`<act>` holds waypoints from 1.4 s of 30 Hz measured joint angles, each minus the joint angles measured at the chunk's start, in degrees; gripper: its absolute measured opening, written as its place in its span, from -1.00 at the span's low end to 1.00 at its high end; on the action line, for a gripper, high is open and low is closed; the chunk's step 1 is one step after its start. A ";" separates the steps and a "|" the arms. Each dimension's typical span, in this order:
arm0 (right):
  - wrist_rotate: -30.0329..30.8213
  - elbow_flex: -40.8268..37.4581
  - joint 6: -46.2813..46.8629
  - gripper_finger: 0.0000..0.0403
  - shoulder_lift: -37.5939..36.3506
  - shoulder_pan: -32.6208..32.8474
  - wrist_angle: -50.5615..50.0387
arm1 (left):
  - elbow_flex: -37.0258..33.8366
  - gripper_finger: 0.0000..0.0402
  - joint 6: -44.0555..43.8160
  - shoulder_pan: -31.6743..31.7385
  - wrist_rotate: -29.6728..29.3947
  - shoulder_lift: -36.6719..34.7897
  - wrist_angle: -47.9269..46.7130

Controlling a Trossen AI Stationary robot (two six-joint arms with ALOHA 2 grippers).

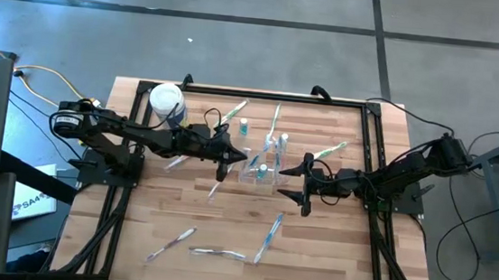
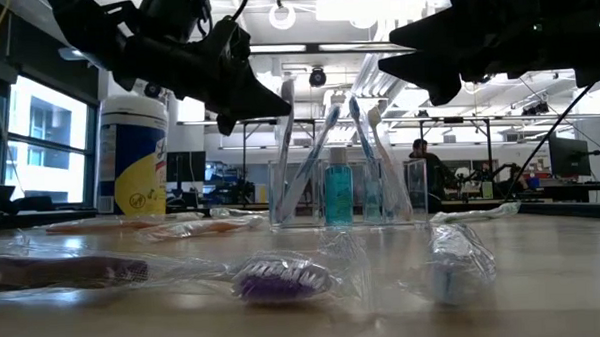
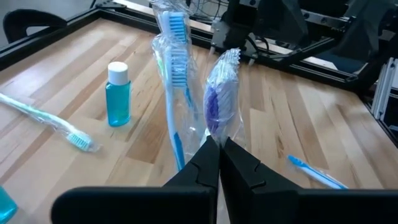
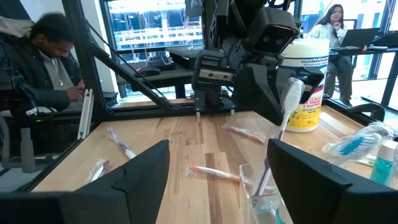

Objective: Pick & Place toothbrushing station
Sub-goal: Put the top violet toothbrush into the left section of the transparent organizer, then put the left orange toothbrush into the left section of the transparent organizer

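Note:
The toothbrushing station [image 1: 261, 168], a clear boxy holder, stands mid-table with upright toothbrushes and a small blue bottle [image 2: 338, 190] in it; it also shows in the low view [image 2: 346, 192] and the right wrist view [image 4: 261, 199]. Just left of the station, my left gripper [image 1: 227, 162] is shut on a wrapped toothbrush with purple bristles [image 3: 219, 93]. Beside that one stands a wrapped blue toothbrush [image 3: 175, 74]. To the station's right my right gripper [image 1: 294, 184] stands open, with nothing between its fingers [image 4: 143, 180]. My left gripper pinches the wrapped toothbrush's handle [image 3: 217, 134] between its two fingers, just below the bristled head. The fingers come nearly level from the table's left. The toothbrush stands tilted, head up, and its lower end [image 4: 266, 180] reaches down into the clear station.
A white tub with a yellow label [image 1: 166, 103] stands at the back left. Another blue bottle [image 3: 118, 93] stands on the wood. Wrapped toothbrushes lie loose around the table [image 1: 268, 237] [image 1: 171, 242] [image 1: 330, 151]. A person [image 4: 53, 62] sits beyond the table's far side.

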 joint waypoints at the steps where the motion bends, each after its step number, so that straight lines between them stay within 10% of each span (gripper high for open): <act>1: 0.02 0.00 0.00 0.30 0.00 0.00 0.00 | 0.00 -0.95 0.00 0.00 -0.06 0.00 -0.11; 42: 0.02 0.00 0.50 0.30 0.00 0.00 -0.88 | 4.08 0.21 0.44 0.00 -0.72 0.31 -7.11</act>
